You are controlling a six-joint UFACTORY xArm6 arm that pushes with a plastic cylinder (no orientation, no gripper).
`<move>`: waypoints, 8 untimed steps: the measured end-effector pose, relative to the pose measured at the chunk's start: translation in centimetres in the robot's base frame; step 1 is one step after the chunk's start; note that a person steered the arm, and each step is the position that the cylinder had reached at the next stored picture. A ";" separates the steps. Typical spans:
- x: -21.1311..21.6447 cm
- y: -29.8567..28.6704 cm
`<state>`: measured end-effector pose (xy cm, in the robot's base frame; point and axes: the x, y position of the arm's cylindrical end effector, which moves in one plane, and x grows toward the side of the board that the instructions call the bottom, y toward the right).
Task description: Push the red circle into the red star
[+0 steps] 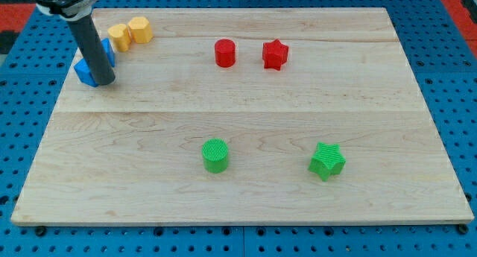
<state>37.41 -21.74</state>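
Note:
The red circle (225, 53) stands on the wooden board near the view's top, left of centre. The red star (274, 54) stands just to its right, with a small gap between them. My tip (104, 81) is at the view's upper left, far to the left of the red circle. It rests against the blue blocks (88, 69), which the rod partly hides.
Two yellow blocks (130, 32) sit at the top left, just above the blue ones. A green circle (215, 155) and a green star (327, 161) stand in the lower half. The wooden board (246, 205) lies on a blue perforated table.

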 end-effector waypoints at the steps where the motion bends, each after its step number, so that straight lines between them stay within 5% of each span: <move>1: 2.3 7.4; 2: 0.8 15.1; 4: -5.8 19.0; 5: -4.9 25.1; 8: -14.6 28.3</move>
<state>22.78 6.58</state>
